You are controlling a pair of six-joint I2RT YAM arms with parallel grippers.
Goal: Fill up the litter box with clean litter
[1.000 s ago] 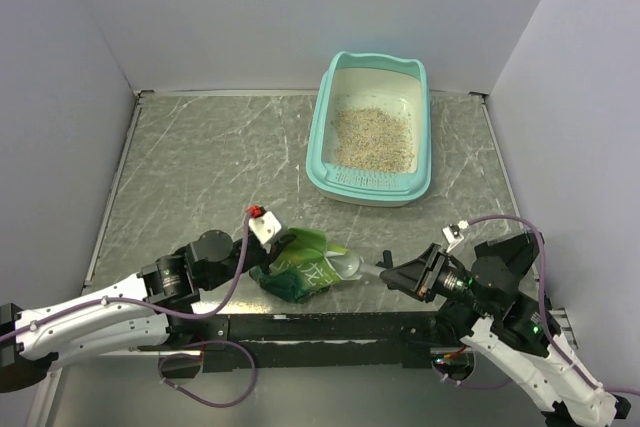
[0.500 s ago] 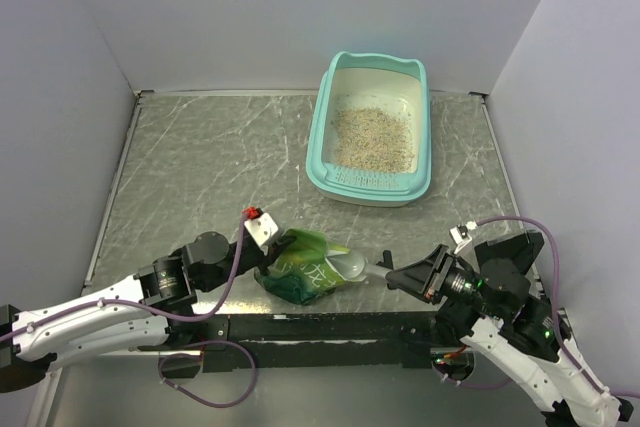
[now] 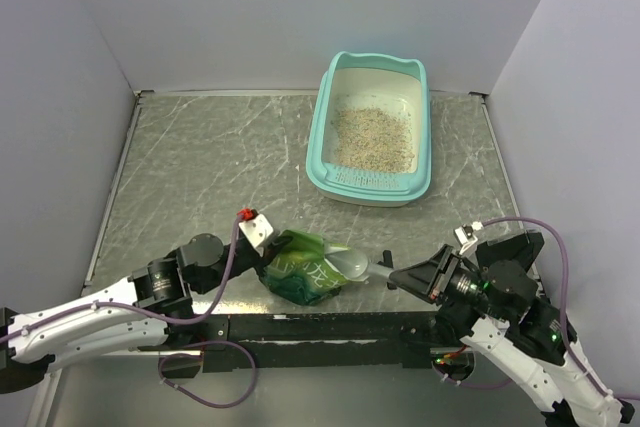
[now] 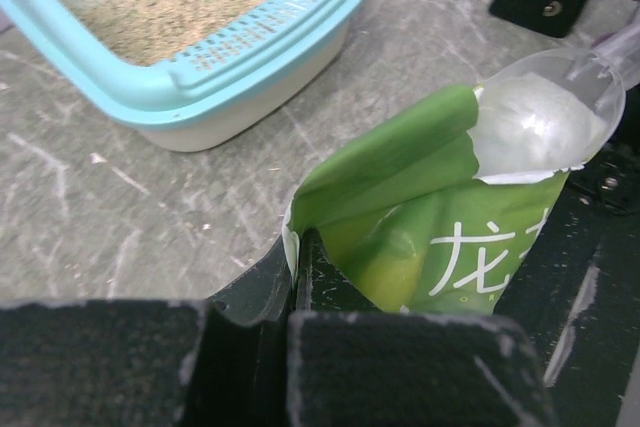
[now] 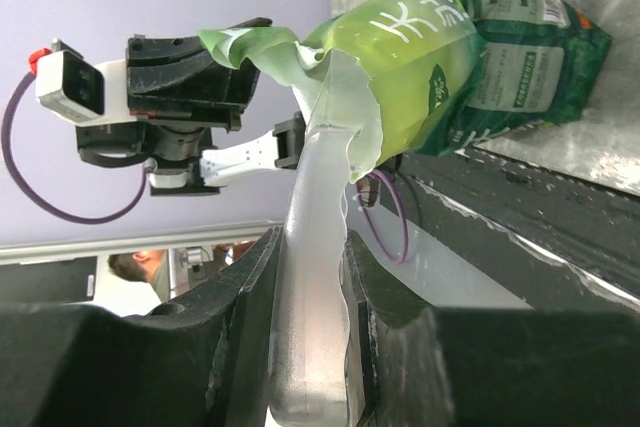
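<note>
Black left gripper (image 4: 300, 247) is pinched tight on the torn lip of the green pouch (image 4: 420, 237), which lies at the near edge of the table (image 3: 200, 167). Opposite, the right gripper (image 5: 305, 257) clamps the handle of a clear scoop (image 4: 540, 122), whose bowl sits at the pouch mouth. Further out, the litter box (image 3: 318, 137) stands well apart at the far right, with clean litter (image 3: 372, 137) spread across its floor.
</note>
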